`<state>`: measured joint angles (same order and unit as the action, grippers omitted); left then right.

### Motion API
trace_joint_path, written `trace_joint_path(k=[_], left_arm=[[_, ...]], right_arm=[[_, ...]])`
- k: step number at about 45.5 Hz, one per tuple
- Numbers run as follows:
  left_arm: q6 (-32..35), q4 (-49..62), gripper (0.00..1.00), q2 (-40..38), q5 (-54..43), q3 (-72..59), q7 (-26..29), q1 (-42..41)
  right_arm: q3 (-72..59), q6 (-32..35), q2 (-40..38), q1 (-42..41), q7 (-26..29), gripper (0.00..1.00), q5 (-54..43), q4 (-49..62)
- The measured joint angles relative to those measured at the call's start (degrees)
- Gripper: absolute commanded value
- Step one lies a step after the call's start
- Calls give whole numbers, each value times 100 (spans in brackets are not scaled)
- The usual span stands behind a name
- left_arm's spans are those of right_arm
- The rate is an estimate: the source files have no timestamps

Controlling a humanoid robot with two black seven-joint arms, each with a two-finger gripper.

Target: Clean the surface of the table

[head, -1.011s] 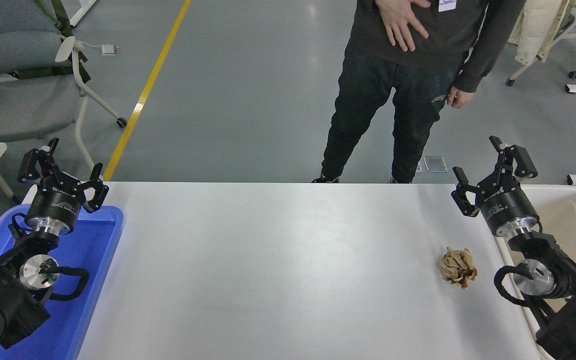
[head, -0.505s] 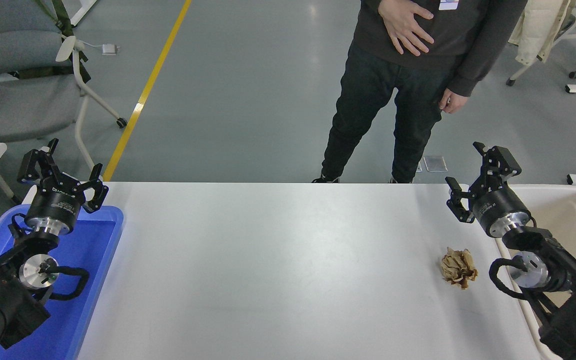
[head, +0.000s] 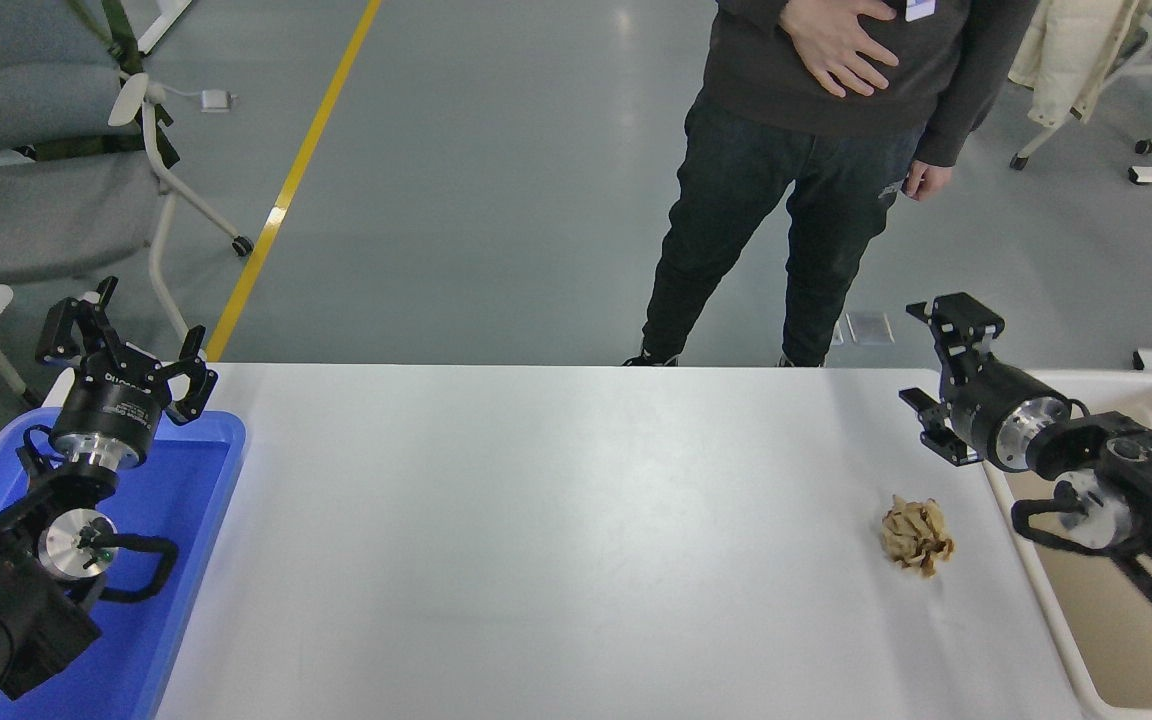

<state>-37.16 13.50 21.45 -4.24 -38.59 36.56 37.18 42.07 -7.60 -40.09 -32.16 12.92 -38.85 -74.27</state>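
- Head view, high over the robot's side: the white table surface [head: 556,520] fills the middle and lower frame, and one crumpled brown paper ball [head: 916,537] lies on it at the lower right, close to the right edge.
- At the right of the frame the right gripper [head: 939,372] hangs above the table's far right corner, its axis turned sideways toward the frame's left, fingers spread and holding nothing.
- The relation that matters: the paper ball lies below the right gripper in the frame, that is, nearer the camera and apart from the fingers, with bare tabletop between them. The wad is roughly round, with no clear long axis.
- The beige rectangular bin [head: 1056,620] sits just beside the table's right edge, with the right arm reaching across it; the ball is near its rim.
- At the lower left the left gripper [head: 126,350] is parked over the blue plastic tray [head: 206,470], fingers spread, empty, well apart from the ball. The right arm is plainly the nearer one.
- Judgement: the wad is still to be cleared, and the coming move calls for the right gripper to tip downward and draw back toward the camera over it.
- A person [head: 816,160] stands at the table's far side, top of frame, one hand [head: 841,45] on the torso.
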Motion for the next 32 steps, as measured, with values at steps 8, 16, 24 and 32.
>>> trace_joint_path(k=[8, 16, 24, 32], left_arm=[[-1, 0, 100, 0, 2, -1, 0, 0], [-1, 1, 100, 0, 3, 0, 0, 0], [-1, 0, 100, 0, 3, 0, 0, 0], [-1, -1, 100, 0, 3, 1, 0, 0]], right_arm=[[-589, 665, -672, -338, 195, 99, -637, -339], [-894, 1526, -1172, -709, 248, 99, -1544, -482], [-1218, 2046, -1507, -956, -51, 98, -2545, -618], [-1619, 2223, -1646, -1050, -932, 98, -3717, -744]])
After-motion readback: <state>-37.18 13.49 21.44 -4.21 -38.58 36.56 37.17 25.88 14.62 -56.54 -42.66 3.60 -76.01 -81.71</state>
